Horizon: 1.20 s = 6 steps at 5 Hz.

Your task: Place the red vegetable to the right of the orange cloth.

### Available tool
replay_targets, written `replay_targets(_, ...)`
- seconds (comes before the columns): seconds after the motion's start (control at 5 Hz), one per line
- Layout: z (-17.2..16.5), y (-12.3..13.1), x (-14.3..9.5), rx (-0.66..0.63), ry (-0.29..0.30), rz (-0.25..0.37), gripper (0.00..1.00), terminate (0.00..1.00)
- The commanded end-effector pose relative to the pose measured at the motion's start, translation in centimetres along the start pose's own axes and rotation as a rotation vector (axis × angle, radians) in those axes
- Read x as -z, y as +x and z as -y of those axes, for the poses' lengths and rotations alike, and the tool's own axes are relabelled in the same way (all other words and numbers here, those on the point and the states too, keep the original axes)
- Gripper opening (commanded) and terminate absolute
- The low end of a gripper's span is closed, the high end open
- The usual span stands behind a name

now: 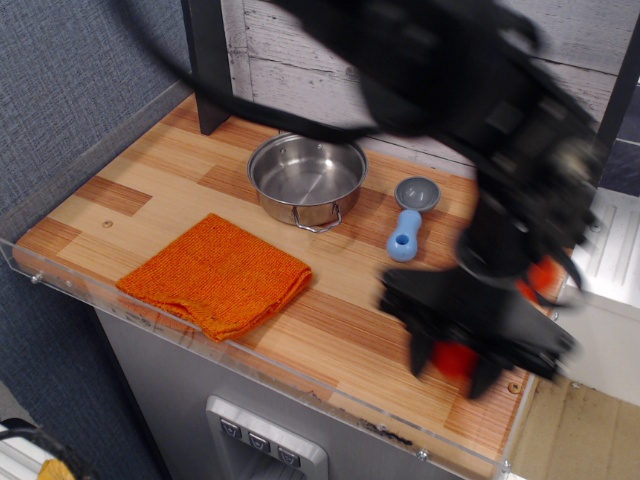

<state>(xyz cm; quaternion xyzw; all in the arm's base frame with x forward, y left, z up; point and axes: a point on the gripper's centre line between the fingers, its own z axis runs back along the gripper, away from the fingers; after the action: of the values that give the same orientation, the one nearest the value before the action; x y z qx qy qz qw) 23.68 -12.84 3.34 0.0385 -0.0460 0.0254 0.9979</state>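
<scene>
The orange cloth [216, 274] lies folded at the front left of the wooden counter. My gripper [455, 362] is blurred by motion and hangs over the counter's front right corner, far to the right of the cloth. It is shut on the red vegetable [458, 357], of which only red bits show between the fingers and behind the arm at the right [541, 274].
A steel pot [306, 177] stands at the back behind the cloth. A blue scoop [409, 219] lies to its right. A clear plastic rim [250, 358] runs along the counter's front edge. The black arm crosses the top of the view.
</scene>
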Motion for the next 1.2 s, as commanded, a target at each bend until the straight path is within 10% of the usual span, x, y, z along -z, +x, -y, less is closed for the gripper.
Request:
replay_targets(0.0,0.5,0.4,0.4,-0.006,-0.024,0.046,0.0,0.0)
replay_targets(0.8,-6.2,-0.9,1.7,-0.185,-0.012,0.022,0.0,0.0)
replay_targets(1.0,-6.2,-0.9,2.2,-0.173,-0.033,-0.022,1.0,0.0)
